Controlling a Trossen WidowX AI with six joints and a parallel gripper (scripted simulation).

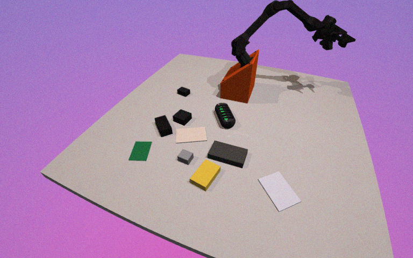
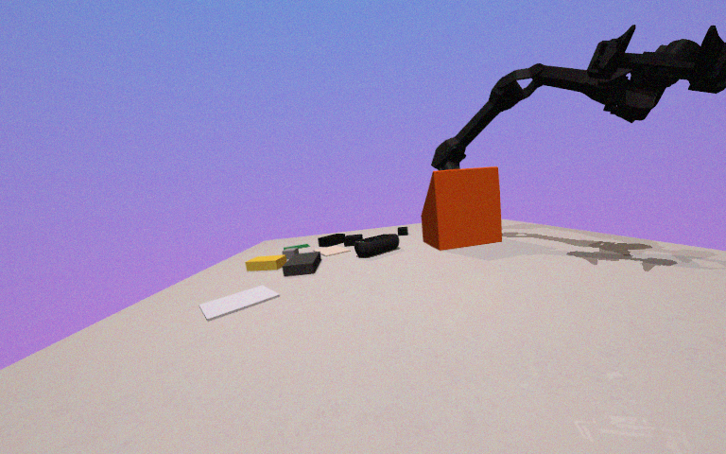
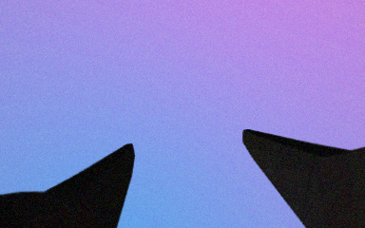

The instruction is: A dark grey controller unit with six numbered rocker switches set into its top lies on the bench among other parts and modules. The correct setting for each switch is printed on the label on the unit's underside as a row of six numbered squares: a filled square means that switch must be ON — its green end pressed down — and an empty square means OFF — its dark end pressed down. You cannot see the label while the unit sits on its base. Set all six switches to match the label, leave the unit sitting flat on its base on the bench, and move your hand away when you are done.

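Observation:
The dark grey controller unit (image 1: 225, 115) (image 2: 376, 244) is a rounded oblong lying flat on its base on the bench, in front of the orange block. Its row of rocker switches shows green on top. My gripper (image 1: 342, 41) (image 3: 189, 142) is open and empty. It hangs high in the air, far to the right of the unit and beyond the orange block, pointing out at the sky. The wrist view shows only the two dark fingertips against the background.
A tall orange wedge block (image 1: 240, 79) (image 2: 465, 207) stands at the arm's base. Around the unit lie three black blocks (image 1: 182, 116), a beige card (image 1: 191, 134), a green card (image 1: 140, 150), a grey cube (image 1: 185, 156), a dark grey slab (image 1: 227, 153), a yellow block (image 1: 205, 174) and a white card (image 1: 279, 190).

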